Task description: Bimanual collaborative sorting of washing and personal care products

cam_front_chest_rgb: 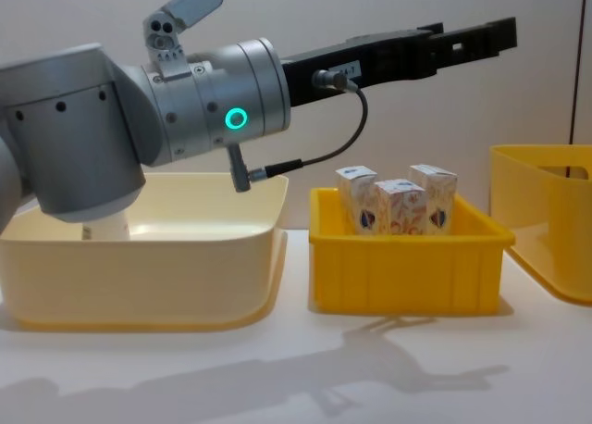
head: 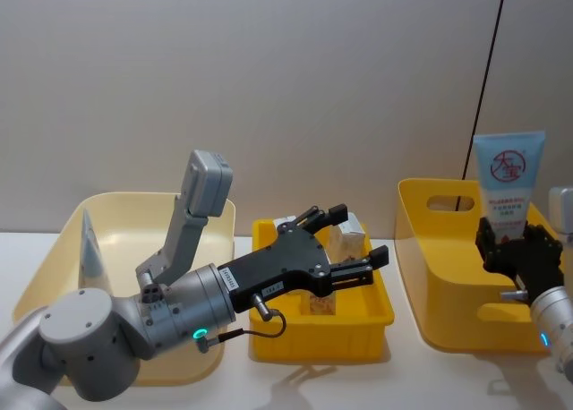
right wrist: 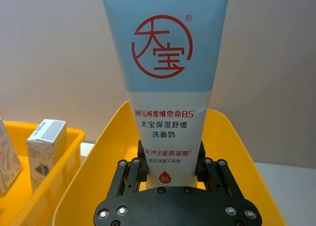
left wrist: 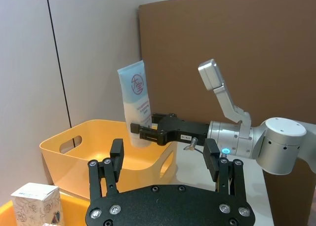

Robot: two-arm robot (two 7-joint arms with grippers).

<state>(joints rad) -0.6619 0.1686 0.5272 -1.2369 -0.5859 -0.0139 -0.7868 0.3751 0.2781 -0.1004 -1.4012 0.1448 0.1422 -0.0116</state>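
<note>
Squeeze tube [right wrist: 165, 88], red ring emblem: 大宝, small ® beside it;
Squeeze tube, red line under the blue part: 98%纯度维他命B5;
Squeeze tube, dark lines: 大宝保湿舒缓; 洗面奶;
Squeeze tube, lower red line: 天然8重氨基酸;
Squeeze tube, red drop: B5

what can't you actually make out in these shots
Right wrist view: the right tool clamps the pale blue tube low down, hiding its cap.
Head view: the open left tool covers the cartons in the middle yellow bin; their count is unclear there.
Chest view: the edge cuts off the right yellow bin, and its wall hides the inside.
Chest view: the left arm hides most of what stands in the cream bin.
</note>
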